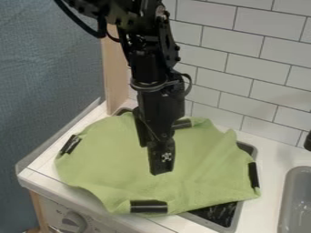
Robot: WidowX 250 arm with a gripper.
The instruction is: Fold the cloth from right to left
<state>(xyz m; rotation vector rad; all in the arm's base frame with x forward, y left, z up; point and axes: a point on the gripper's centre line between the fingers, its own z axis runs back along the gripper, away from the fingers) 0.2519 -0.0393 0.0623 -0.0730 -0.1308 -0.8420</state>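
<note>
Knob, round and grey [74, 223], set in the white stove front at the lower left. Next we list one green cloth [109, 168], the piece to be folded: spread wide over the stove top, its front edge draping past the white rim, its right side rumpled, with a raised point at the upper right. Four black strips we count along its border: one at left [71, 144], one at front [148, 206], one at right [254, 174], one at back [182, 124].

Item: black gripper [161, 170], pointing down over the middle of the cloth, its arm entering from the top edge. Whether it is released, clenched or grasping the fabric, we cannot tell, nor whether it touches.

Under the cloth we record a dark panel [220, 213] with a grey border, exposed at the lower right. Beyond the stove, to the right, a grey sink [298, 200]. Behind, white wall tiles [240, 59]; to the left, a wooden post [115, 75] and a blue-grey surface [45, 82].
</note>
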